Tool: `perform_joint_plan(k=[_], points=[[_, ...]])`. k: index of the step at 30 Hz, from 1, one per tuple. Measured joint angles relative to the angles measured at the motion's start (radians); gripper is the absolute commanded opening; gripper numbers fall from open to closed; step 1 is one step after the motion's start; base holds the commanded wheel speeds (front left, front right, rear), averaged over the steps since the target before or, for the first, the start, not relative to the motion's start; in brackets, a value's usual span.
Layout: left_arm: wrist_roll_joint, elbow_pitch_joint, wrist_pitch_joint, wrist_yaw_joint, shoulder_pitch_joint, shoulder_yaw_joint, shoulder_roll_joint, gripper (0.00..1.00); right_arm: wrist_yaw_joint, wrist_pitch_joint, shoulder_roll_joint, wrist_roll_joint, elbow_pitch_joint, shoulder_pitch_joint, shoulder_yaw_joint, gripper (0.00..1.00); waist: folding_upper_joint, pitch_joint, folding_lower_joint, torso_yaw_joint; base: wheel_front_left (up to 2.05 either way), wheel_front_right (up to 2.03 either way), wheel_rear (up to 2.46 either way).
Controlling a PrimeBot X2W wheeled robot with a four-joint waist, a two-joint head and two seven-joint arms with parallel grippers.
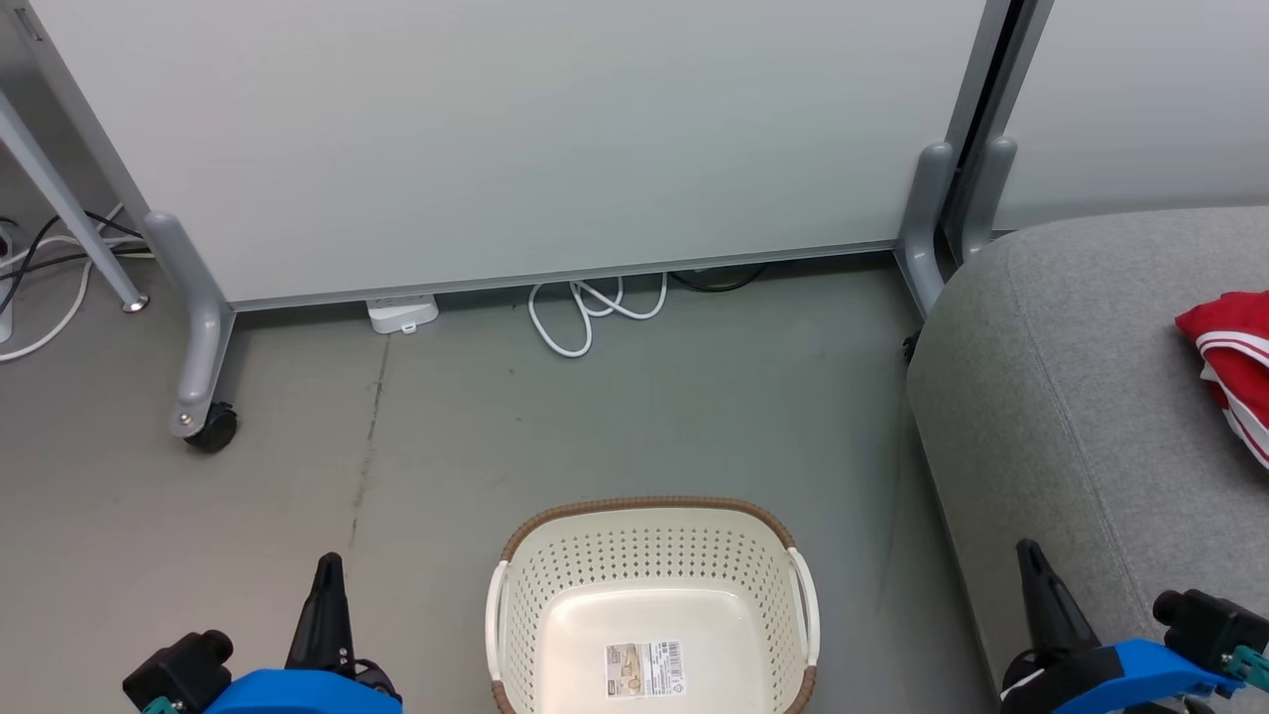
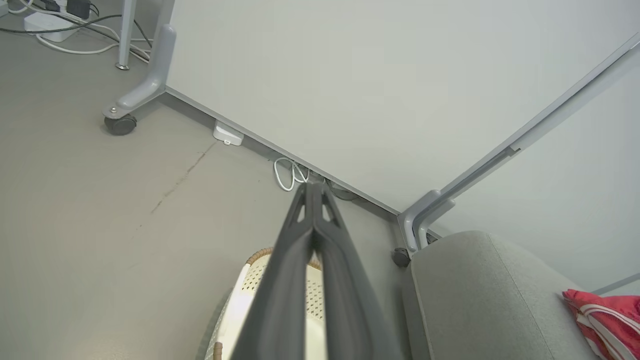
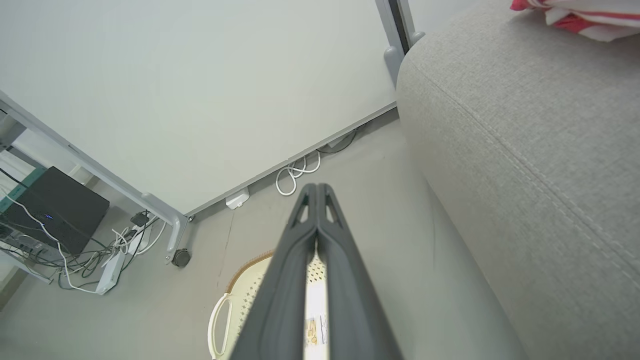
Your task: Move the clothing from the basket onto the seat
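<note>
Nearest, the left gripper (image 1: 327,567) and the right gripper (image 1: 1031,553) sit low on either side, each with its two dark fingers pressed together on nothing. They point away from the robot, which looks like a parked pose with no grasp under way.

Between them the basket (image 1: 649,504) stands upright on the floor (image 1: 694,416), mouth up, with a white handle at the robot's left and another at its right. Its bare bottom shows a barcode sticker (image 1: 644,669), and no red cloth lies in the part that can be seen. It is just beside the seat (image 1: 1071,397), probably so that each carry is short.

The clothing (image 1: 1234,357) lies on top of the seat, well apart from the basket, at the far right where the frame cuts it off. It is a crumpled red heap with white stripes. What shows of it runs roughly away from the robot and slants a little rightward as it comes nearer. I cannot tell whether both garments are in the heap. Judging by this, the move looks done or close to it.

Farthest back, a pale partition panel (image 1: 516,149) stands on grey legs with a caster (image 1: 211,428). A looped white cable (image 1: 585,312) and a power strip (image 1: 402,314) lie at its foot.
</note>
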Motion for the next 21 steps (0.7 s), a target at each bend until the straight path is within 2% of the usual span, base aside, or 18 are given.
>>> perform_joint_plan(k=[21], points=[[-0.283,-0.035,0.069,0.000,-0.026,0.026,0.005,0.00,0.000,0.060,0.000,0.319,-0.022,-0.025,-0.008,0.00,0.0000,-0.006,0.0000,-0.015,0.00,0.00,0.00]])
